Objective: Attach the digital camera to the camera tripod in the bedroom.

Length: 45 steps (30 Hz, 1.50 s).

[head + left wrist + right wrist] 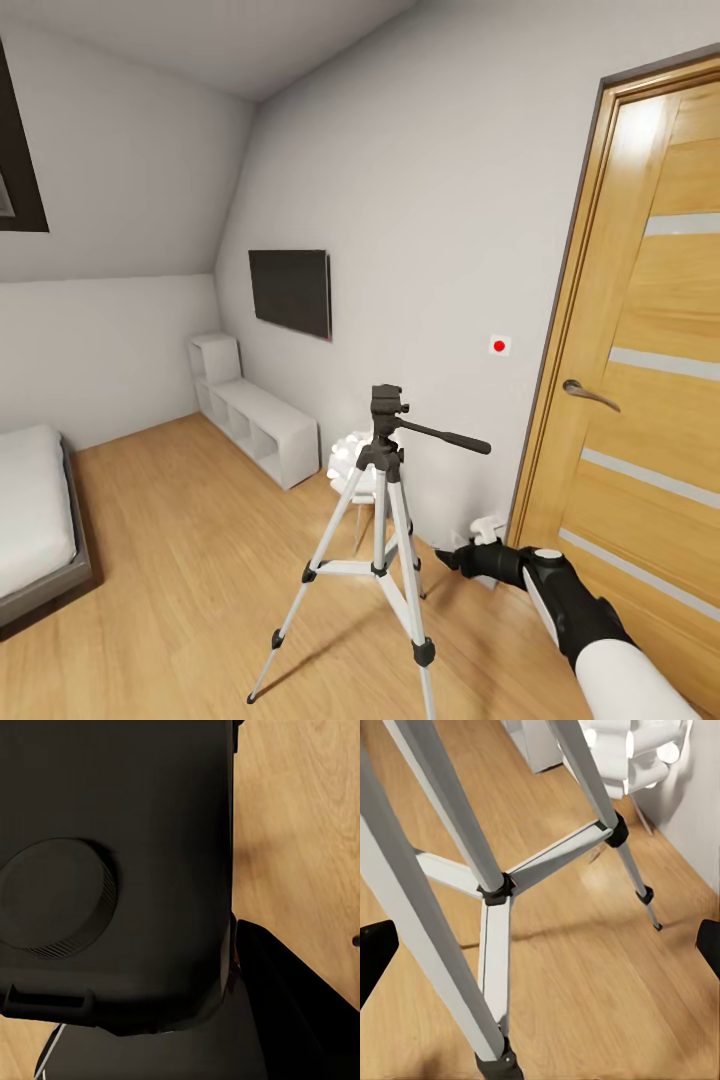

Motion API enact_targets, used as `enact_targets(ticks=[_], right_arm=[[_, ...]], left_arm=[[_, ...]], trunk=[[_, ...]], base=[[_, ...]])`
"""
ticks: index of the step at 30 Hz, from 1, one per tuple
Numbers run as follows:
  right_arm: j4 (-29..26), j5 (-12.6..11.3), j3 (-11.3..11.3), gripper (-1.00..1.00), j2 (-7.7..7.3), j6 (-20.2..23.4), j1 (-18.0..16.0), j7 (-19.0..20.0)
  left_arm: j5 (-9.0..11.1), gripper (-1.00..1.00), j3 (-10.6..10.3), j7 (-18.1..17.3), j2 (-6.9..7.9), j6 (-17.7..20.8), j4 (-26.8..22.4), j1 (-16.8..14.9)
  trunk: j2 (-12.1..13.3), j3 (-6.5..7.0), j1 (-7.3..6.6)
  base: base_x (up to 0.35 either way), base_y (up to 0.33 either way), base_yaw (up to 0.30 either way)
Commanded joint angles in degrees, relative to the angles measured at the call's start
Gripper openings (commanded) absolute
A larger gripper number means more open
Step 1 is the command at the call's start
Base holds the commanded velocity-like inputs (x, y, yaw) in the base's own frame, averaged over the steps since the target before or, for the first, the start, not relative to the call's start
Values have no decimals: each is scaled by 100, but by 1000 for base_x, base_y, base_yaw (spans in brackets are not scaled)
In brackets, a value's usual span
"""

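The camera tripod [383, 500] stands on the wood floor in the middle of the head view, with silver legs, a black head and a long pan handle pointing right. My right gripper [447, 556] is low down, just right of the tripod's legs, and open. Seen from the right wrist, the tripod [496, 888] legs and centre brace lie straight ahead of the right gripper [540, 952], with nothing between its fingertips [373, 952]. The digital camera is in view. Its large black body with a round ribbed disc [56, 896] looms in the left wrist view; the left gripper's state is unclear.
A wooden door [640, 400] with a lever handle is at the right, beside a wall switch with a red dot [499, 346]. A wall TV [290, 292], a low white shelf [255, 420] and a white chair [355, 465] line the wall. The bed [35, 520] is at the left.
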Motion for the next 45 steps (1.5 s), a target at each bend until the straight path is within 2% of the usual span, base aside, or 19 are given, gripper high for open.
enact_targets(ticks=[1,16,39,45], right_arm=[[22,45,-29,100,-1,23,-2,45],[172,57,-25,100,-22,-12,-2,61],[180,68,-8,100,-12,-13,-2,123],[417,82,21,100,47,-13,-2,233]], left_arm=[[35,-100,-51,13,1,-8,-4,0],[-13,-100,-84,-18,3,-8,-4,0],[24,-100,-68,4,1,-8,-4,0],[24,-100,-74,0,2,-8,-4,0]], trunk=[[-5,-2,2],[-5,-2,2],[-5,-2,2],[-5,-2,2]], base=[[33,0,0],[202,0,0],[11,0,0],[0,0,0]])
